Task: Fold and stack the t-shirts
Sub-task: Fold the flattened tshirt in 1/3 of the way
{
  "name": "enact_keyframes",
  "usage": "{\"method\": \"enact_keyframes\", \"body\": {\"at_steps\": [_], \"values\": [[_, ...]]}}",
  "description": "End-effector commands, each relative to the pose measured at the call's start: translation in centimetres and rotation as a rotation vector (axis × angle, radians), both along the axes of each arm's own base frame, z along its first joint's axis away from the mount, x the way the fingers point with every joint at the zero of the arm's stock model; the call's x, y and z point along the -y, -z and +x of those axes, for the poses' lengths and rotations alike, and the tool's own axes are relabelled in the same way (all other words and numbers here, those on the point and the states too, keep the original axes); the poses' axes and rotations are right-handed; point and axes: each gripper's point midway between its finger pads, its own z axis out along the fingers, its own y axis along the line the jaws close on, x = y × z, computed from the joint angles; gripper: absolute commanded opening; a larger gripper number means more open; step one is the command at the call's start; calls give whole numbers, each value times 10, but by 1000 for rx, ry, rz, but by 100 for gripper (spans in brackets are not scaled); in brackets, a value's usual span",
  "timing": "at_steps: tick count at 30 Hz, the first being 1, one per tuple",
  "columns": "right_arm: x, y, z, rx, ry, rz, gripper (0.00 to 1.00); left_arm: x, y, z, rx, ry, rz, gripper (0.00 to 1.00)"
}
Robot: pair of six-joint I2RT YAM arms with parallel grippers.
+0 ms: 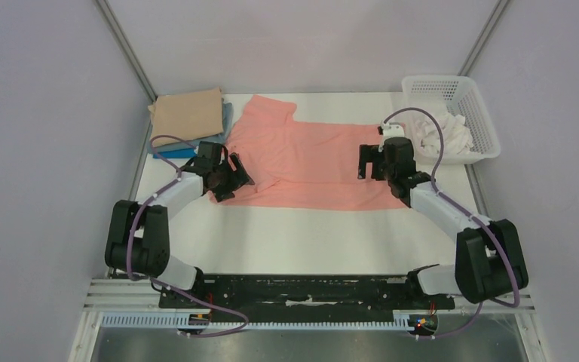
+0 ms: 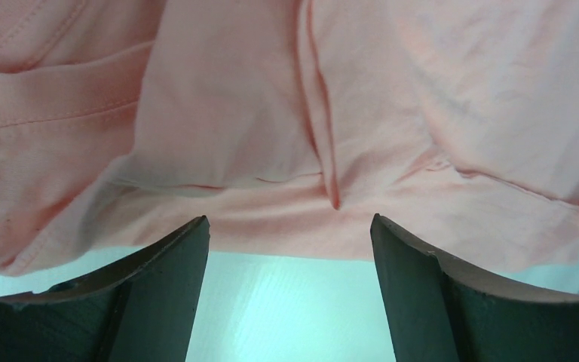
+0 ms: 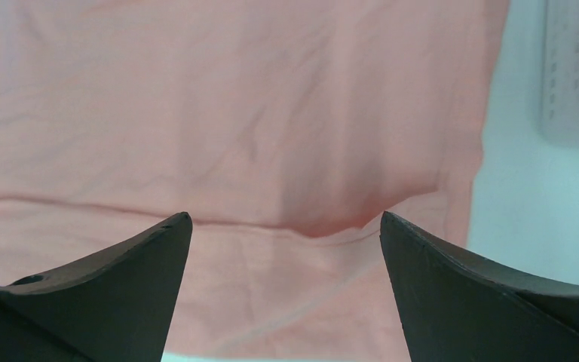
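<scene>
In the top view, we see the salmon-pink t-shirt (image 1: 309, 162) spread across the middle of the white table (image 1: 309, 241), one sleeve reaching toward the upper centre of the frame. The left gripper (image 1: 230, 181) sits at the shirt's lower left corner and the right gripper (image 1: 373, 162) over its right part. In the upper left, a tan shirt (image 1: 188, 113) lies folded on top of a grey-blue shirt (image 1: 228, 121) and a bright blue shirt (image 1: 173, 153), whose edges show beneath it. In the upper right, a white mesh basket (image 1: 482, 113) holds a white cloth (image 1: 448, 132). In the left wrist view, we see the left gripper (image 2: 290, 226) with its jaws wide apart and nothing between them. The dark fingers (image 2: 173, 256) frame bare table (image 2: 286, 302), and the pink t-shirt's (image 2: 234, 113) edge lies just beyond the tips, with a seam running down the frame's centre. In the right wrist view, the right gripper (image 3: 286, 219) also has its jaws spread with nothing gripped, above the flat pink cloth (image 3: 234, 113). The shirt's side edge runs down the right of the frame, with table (image 3: 528, 211) past it and the blurred basket (image 3: 573, 75) in the upper right corner.
</scene>
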Motion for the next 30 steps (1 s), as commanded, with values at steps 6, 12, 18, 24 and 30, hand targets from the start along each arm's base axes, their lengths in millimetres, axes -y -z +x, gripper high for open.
{"method": "enact_keyframes", "body": {"at_steps": [6, 12, 18, 24, 30], "values": [[-60, 35, -56, -41, -189, 168, 98, 24, -28, 35, 131, 23, -109, 84], [-38, 77, -75, -174, -70, 114, 98, 23, 22, 30, -32, 8, -83, 84], [-15, 118, -135, -346, -18, 69, 98, 13, 35, -13, -101, -15, -65, 84], [-7, 131, -191, -463, -8, 102, 98, -5, 29, -82, -157, -49, -12, 84], [-12, 135, -240, -550, -37, 189, 98, -12, 29, -149, -193, -67, -32, 85]]}}
